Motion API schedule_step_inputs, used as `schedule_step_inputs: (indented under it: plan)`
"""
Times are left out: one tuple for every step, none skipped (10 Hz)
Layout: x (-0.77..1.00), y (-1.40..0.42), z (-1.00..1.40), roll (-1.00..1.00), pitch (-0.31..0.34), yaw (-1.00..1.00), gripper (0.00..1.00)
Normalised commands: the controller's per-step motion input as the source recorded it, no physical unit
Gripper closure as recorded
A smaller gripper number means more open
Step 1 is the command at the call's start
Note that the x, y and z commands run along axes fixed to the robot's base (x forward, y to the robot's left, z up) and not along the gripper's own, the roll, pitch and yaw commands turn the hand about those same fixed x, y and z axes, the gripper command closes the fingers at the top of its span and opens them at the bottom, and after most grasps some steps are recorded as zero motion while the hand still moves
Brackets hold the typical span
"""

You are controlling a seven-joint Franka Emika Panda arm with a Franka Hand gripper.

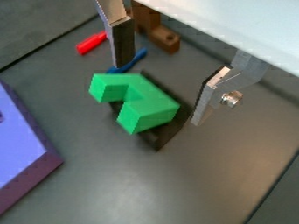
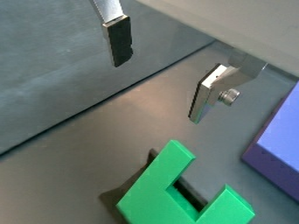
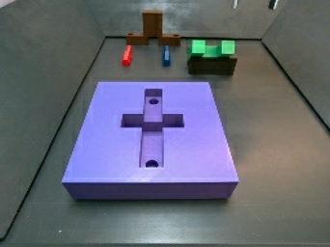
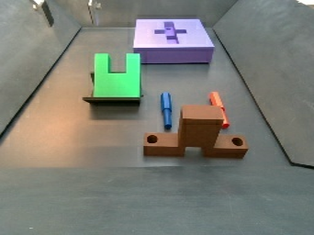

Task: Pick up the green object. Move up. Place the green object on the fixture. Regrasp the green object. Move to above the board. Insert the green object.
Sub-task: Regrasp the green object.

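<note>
The green object (image 3: 211, 47) lies flat on the fixture (image 3: 213, 66), its two legs pointing toward the board (image 3: 194, 135). From the opposite side it shows as a green U (image 4: 117, 75) over the dark fixture (image 4: 110, 99), with the board (image 4: 153, 50) beyond. My gripper (image 1: 163, 87) hangs open above the green object (image 1: 131, 98), touching nothing. In a wrist view the open gripper (image 2: 158, 89) has only bare floor between its fingers, and the green object (image 2: 176, 188) sits beside that gap. Only the fingertips (image 3: 236, 3) reach into the side views.
A red peg (image 4: 216, 103) and a blue peg (image 4: 166, 108) lie on the floor beside the fixture. The orange-brown wooden stand (image 4: 196, 133) is just past them. Grey walls enclose the floor on all sides.
</note>
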Motion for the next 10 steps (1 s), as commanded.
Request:
schedule_step_inputs:
  plan:
    - [0.0,-0.1,0.22,1.0,0.077,0.18,0.0]
    - [0.0,-0.07,0.18,1.0,0.123,0.19,0.0]
    - [0.0,-0.04,0.13,1.0,0.194,0.25,0.0]
    - [0.0,-0.05,0.06,1.0,0.214,0.26,0.0]
    - [-0.01,-0.09,0.0,1.0,0.177,0.24,0.0]
    - [0.0,-0.2,0.0,1.0,0.16,0.22,0.0]
    - [0.0,-0.44,-0.23,1.0,0.186,0.2,0.0]
    - [0.1,-0.42,-0.23,0.98,0.294,0.11,0.0]
    - [0.03,-0.18,-0.26,0.97,0.249,0.01,0.0]
    - [0.0,-0.06,-0.2,1.0,0.16,0.0,0.0]
